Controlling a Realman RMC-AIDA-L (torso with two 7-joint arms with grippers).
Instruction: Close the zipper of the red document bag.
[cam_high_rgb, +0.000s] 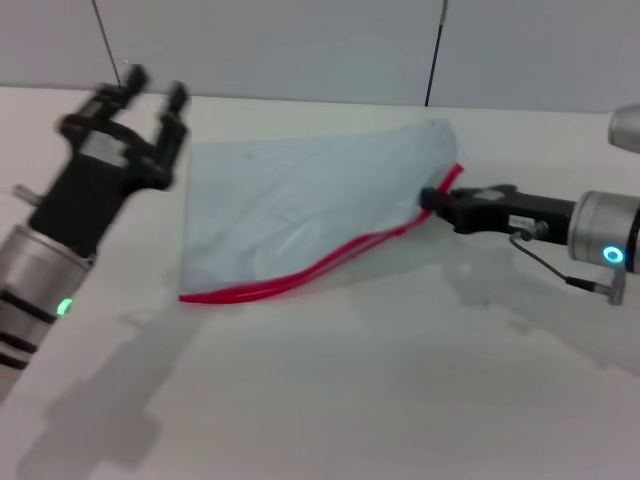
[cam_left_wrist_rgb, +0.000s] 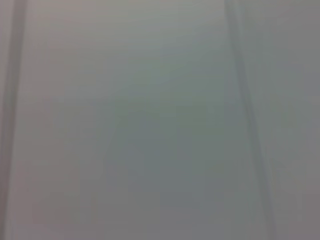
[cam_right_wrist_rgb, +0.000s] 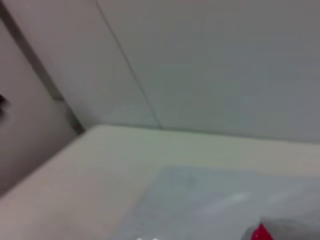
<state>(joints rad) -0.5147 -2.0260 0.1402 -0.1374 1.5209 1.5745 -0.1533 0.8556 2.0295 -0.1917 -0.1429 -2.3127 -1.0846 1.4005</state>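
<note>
Red document bag mid-table, zipper along near edge, right gripper pinching its right end, slider hidden, left gripper raised far left, fingers spread, wrist views blurred.

A broad, smooth white surface is seen filling most of the head view, and soft grey shadows are cast across its near part. Behind its far edge a pale grey panelled wall is set, divided by thin dark vertical seams. In the right wrist view the same grey wall panels are shown meeting a darker upright strip at the surface's corner. Only a blurred grey plane with faint vertical lines is shown in the left wrist view. Even, diffuse light is spread throughout.
</note>
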